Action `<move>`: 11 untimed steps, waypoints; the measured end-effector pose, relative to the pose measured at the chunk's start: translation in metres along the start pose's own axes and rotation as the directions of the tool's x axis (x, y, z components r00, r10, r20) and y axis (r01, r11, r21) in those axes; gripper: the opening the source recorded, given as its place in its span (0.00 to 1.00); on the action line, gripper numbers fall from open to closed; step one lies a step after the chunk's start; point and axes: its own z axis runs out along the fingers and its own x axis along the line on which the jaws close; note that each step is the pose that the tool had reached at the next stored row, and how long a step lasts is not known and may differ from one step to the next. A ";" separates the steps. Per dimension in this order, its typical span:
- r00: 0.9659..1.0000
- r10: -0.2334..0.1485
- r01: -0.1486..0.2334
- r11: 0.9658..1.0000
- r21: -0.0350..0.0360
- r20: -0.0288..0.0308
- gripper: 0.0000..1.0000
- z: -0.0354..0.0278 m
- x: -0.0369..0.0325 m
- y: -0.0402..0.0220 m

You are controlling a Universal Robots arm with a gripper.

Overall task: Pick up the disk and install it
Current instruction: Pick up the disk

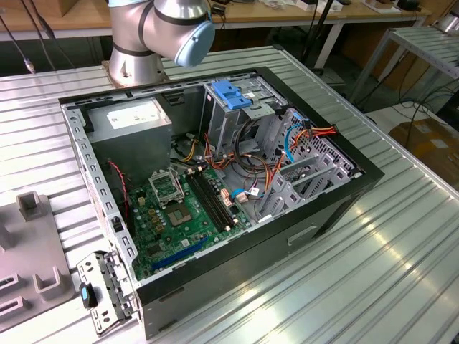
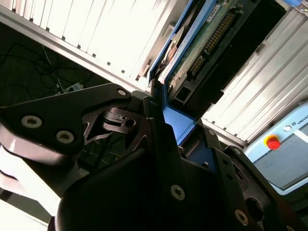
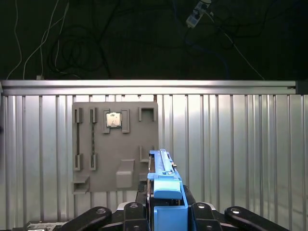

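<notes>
Disk (image 3: 161,166): you've got it picked up, outside the computer case (image 1: 215,179).
Gripper (image 3: 166,211): clamped on the Disk's blue frame.
Left: install not yet done.

A ribbed metal surface (image 1: 373,272) is carrying an open black computer case (image 1: 237,261) at the centre of the exterior view. A grey fixture plate (image 1: 29,258) is lying flat at the frame's lower left, and a small metal bracket (image 1: 107,290) is lying between it and the case's near corner. The arm's round base (image 1: 136,68) is standing at the upper left.
</notes>
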 end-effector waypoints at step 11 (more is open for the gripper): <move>1.000 0.000 0.000 1.000 0.000 0.000 0.37 -0.0003 -0.0002 -0.0204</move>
